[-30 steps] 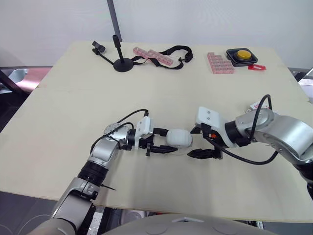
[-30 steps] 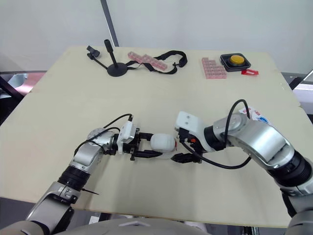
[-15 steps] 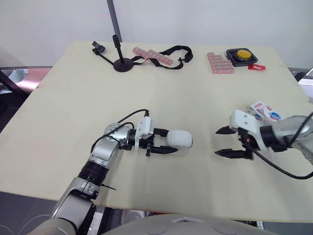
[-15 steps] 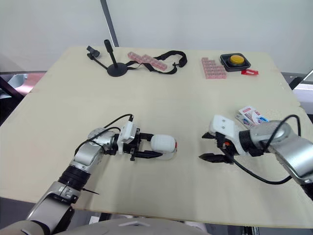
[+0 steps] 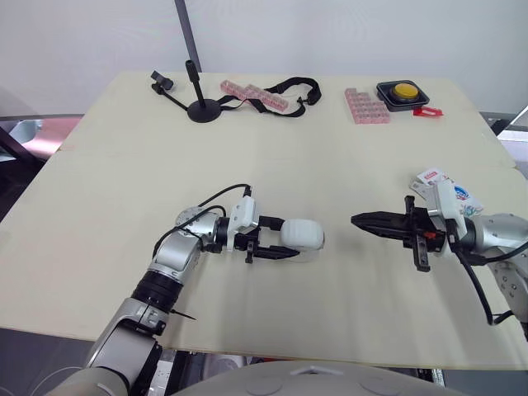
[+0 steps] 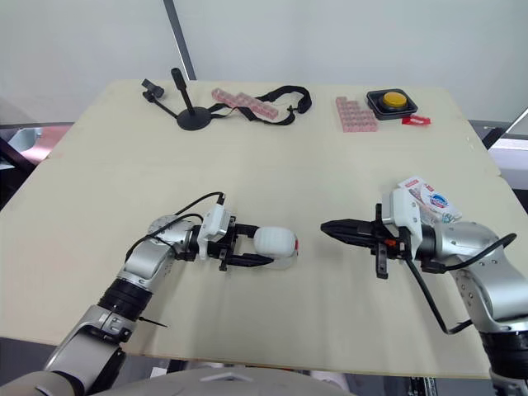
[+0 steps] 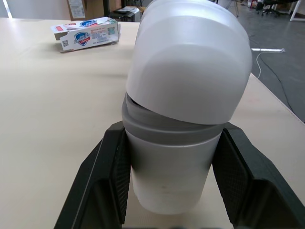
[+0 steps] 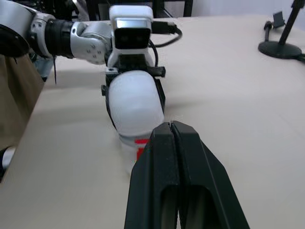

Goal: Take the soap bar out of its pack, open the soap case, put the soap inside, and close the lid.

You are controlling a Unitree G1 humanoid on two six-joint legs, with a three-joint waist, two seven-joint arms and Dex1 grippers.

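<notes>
Soap case (image 5: 306, 233), lid (image 7: 190, 57) ajar — left gripper (image 5: 289, 238) clamped

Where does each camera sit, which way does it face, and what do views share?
Left and right eye views: on the head, looking forward and down over the table; both arms show, left claw shut on the soap case, right claw shut.
Left wrist view: on the left wrist, looking along its fingers past the case toward the soap pack.
Right wrist view: on the right wrist, over its own fingers, facing the case and the left arm.
Shared: all hold the soap case.
</notes>
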